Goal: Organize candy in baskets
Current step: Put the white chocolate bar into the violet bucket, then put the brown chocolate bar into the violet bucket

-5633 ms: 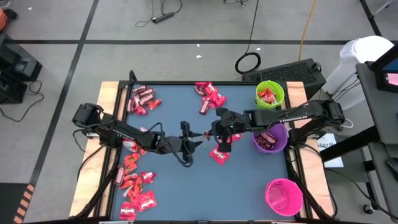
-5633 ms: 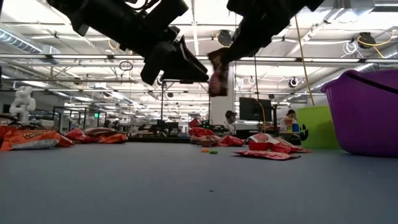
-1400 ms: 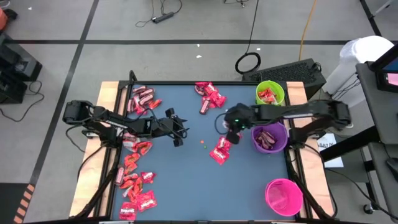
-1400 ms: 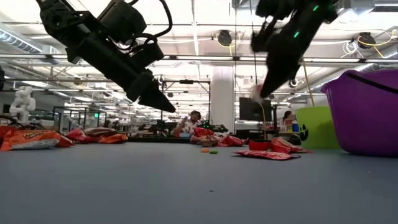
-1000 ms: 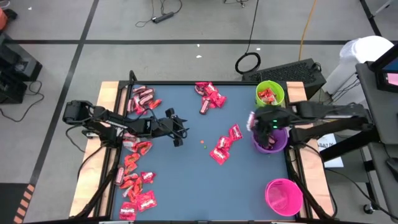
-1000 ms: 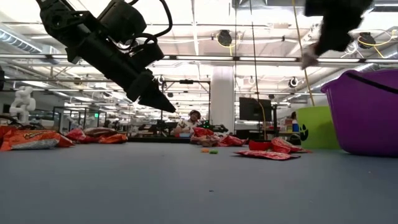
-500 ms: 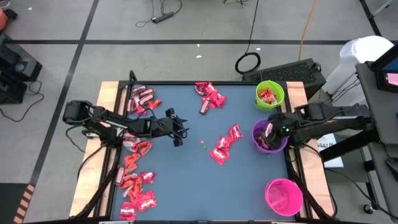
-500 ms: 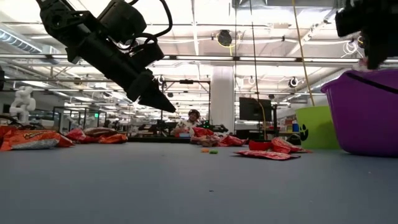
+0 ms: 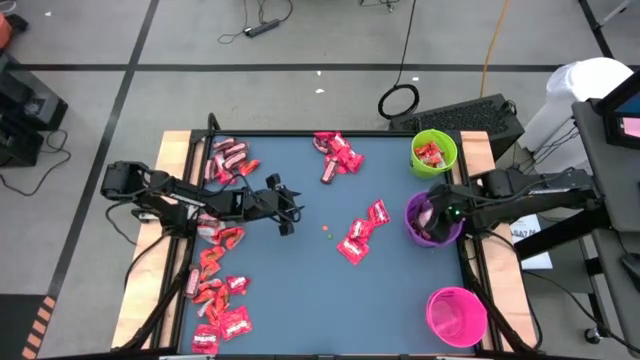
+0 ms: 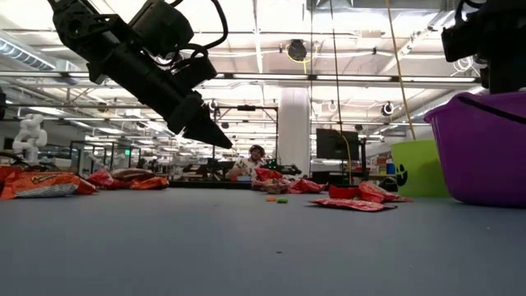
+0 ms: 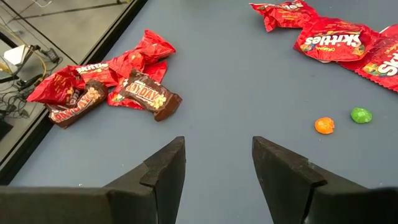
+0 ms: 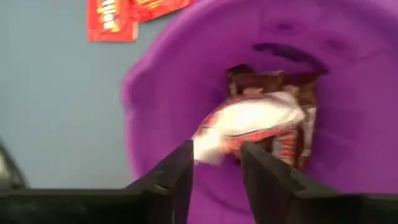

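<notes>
Directly below the right claw (image 12: 214, 163) sits the purple basket (image 9: 422, 236) — the claw hangs over its mouth, fingers parted with a gap between them, nothing pinched. A red-and-white candy wrapper (image 12: 249, 121) lies on the dark-wrapped pieces at the basket bottom, just beyond the fingertips; judged as the drop step, wrapper already free of the claw. Green basket (image 9: 434, 150) stands just beside the purple one on the far side, red candy in it; pink basket (image 9: 456, 316) well apart toward the near edge, looks empty.

Next pick likely the three red packs (image 9: 361, 233) lying on the open surface (image 9: 300, 290), just beside the purple basket toward centre — nearer the right claw than the left. Their long axes run diagonally, so the wrist needs turning to close across the short side. Clear room around them, only small loose dots (image 9: 327, 231) close by.

Left claw (image 11: 217, 163) waits above mid-surface, fingers apart, holding nothing; ahead of it a small heap of red and brown wrappers (image 11: 106, 87). More candy in piles along the left edge (image 9: 215, 295) and far edge (image 9: 338, 153) — left arm nearer those.
</notes>
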Motion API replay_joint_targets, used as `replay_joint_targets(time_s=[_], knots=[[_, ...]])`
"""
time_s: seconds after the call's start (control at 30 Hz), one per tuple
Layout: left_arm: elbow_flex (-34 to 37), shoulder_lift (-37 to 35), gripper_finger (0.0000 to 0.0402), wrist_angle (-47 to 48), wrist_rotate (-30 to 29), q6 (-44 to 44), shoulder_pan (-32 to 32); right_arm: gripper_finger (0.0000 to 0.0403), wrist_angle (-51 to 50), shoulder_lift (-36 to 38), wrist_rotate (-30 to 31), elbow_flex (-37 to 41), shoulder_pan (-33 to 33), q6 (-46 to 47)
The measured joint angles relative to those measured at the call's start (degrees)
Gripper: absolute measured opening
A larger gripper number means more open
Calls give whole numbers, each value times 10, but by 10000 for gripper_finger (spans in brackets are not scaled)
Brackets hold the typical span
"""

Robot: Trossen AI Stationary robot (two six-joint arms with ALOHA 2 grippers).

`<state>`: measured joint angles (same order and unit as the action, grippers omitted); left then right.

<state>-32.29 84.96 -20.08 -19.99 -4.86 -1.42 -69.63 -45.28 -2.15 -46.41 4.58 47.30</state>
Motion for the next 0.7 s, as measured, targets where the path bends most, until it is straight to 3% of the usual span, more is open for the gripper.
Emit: replay_joint_targets(time_s=[0.2, 0.53, 0.7], knots=[[0, 0, 192, 0, 0, 0, 0, 150, 4, 0, -4, -48, 0, -20], [0, 0, 192, 0, 0, 0, 0, 155, 275, -28, 172, -77, 0, -300], [0, 0, 192, -25, 0, -4, -1, 163, 329, -80, 231, -77, -3, -389]])
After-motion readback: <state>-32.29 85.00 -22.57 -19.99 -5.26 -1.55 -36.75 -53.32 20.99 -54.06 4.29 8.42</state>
